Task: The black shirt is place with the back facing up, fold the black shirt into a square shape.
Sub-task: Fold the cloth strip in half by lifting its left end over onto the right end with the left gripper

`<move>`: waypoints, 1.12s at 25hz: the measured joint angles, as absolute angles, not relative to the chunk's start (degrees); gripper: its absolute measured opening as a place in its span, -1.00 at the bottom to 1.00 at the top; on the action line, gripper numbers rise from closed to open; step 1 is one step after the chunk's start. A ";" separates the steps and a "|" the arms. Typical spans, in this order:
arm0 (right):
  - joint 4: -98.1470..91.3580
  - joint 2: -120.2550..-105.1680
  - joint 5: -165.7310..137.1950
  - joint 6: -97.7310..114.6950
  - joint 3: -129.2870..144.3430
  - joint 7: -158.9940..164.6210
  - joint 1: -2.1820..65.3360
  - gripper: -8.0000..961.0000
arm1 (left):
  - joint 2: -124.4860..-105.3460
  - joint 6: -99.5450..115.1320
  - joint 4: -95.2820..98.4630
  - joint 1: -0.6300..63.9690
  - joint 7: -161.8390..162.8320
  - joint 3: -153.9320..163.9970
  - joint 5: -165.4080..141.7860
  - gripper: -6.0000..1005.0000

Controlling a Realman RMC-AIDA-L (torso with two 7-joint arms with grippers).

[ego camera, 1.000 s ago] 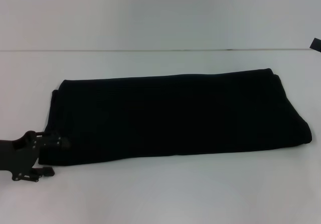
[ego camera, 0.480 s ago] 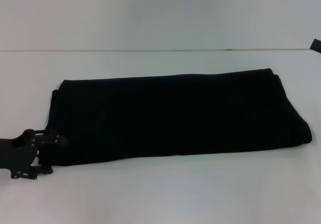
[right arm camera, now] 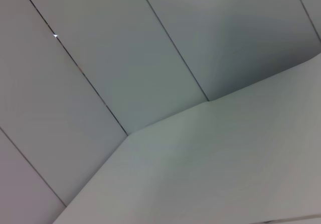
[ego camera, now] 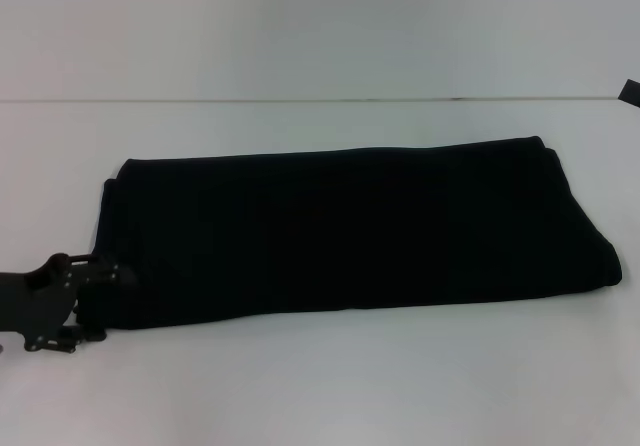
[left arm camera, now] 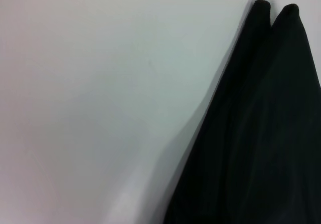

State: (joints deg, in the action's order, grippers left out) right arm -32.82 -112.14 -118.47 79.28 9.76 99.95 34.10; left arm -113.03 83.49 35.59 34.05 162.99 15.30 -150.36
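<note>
Folding stage: the black shirt (ego camera: 350, 231) lies on the white table (ego camera: 320, 386) as a long, wide band, so the lengthwise folds look done.
Shirt position: it sits in the middle of the table, stretching from the robot's left side to its right side, with no sleeve or neckline showing.
Shirt layers: in the left wrist view, the black shirt (left arm camera: 261, 133) shows two rounded folded edges side by side, so it has more than one layer.
Left gripper: the left gripper (ego camera: 95, 301) is at the near left corner of the shirt, low by the table; its fingers are open and it does not hold cloth.
Right gripper: only a dark bit of it is visible, at the right edge of the head view.
What is left: I judge that one short end should go over the other to make a square.
</note>
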 joint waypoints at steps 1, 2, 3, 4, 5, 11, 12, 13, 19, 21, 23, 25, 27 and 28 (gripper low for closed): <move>-32.86 -112.14 -118.46 79.28 9.75 99.95 34.10 0.52 | -113.01 83.33 35.54 34.10 162.95 15.29 -150.33 0.76; -32.91 -112.15 -118.45 79.28 9.76 99.95 34.10 0.52 | -112.98 83.18 35.52 34.15 162.91 15.29 -150.29 0.76; -32.96 -112.15 -118.44 79.28 9.76 99.95 34.09 0.52 | -112.98 82.96 35.51 34.20 162.88 15.29 -150.24 0.76; -32.99 -112.15 -118.44 79.30 9.76 99.95 34.10 0.52 | -112.97 82.83 35.51 34.23 162.86 15.29 -150.22 0.76; -33.05 -112.15 -118.39 79.33 9.76 100.00 34.08 0.52 | -112.94 82.70 35.51 34.29 162.82 15.29 -150.19 0.76; -33.14 -112.14 -118.32 79.37 9.76 100.07 34.03 0.52 | -112.78 82.03 35.50 34.57 162.34 15.29 -150.01 0.76; -33.16 -112.12 -118.32 79.37 9.76 100.08 34.02 0.52 | -112.77 81.96 35.50 34.62 162.22 15.29 -150.01 0.76; -33.18 -112.10 -118.28 79.37 9.76 100.11 34.01 0.52 | -112.77 81.86 35.50 34.69 162.06 15.29 -150.01 0.76; -33.22 -112.06 -117.77 79.53 9.76 100.03 33.90 0.52 | -112.62 80.98 35.50 35.25 160.56 15.36 -149.52 0.76; -33.22 -112.06 -117.76 79.52 9.75 100.02 33.90 0.52 | -112.60 80.47 35.40 35.35 159.98 15.42 -149.22 0.76; -33.20 -112.06 -117.76 79.50 9.76 100.02 33.90 0.52 | -112.59 80.11 35.29 35.41 159.69 15.59 -148.99 0.76; -33.20 -112.06 -117.76 79.53 9.75 100.02 33.92 0.52 | -112.58 79.88 35.26 35.62 159.13 15.87 -148.75 0.76; -33.20 -112.05 -117.76 79.54 9.76 100.02 33.96 0.52 | -112.58 79.82 35.25 35.81 158.59 15.97 -148.74 0.76; -33.21 -112.05 -117.76 79.54 9.76 100.03 33.99 0.52 | -112.58 79.82 35.25 35.81 158.59 15.97 -148.74 0.76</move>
